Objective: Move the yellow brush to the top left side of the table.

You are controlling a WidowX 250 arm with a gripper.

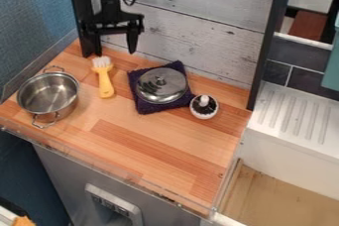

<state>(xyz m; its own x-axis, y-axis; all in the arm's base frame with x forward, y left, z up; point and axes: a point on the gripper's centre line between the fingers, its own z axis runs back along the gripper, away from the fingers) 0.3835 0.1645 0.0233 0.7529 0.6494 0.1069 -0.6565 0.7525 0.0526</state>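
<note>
End effector (115,52) is released, fingers parted, at 11 o'clock above the desk (162,153). Yellow brush (105,82) lies ungripped at 11 o'clock, right of the pot (47,95). Placement appears complete; at most, arm clearance remains.

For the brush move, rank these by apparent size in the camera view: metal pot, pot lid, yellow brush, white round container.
1. Metal pot
2. Pot lid
3. Yellow brush and white round container: unsure; the brush is longer, the container wider, their overall areas close.
</note>
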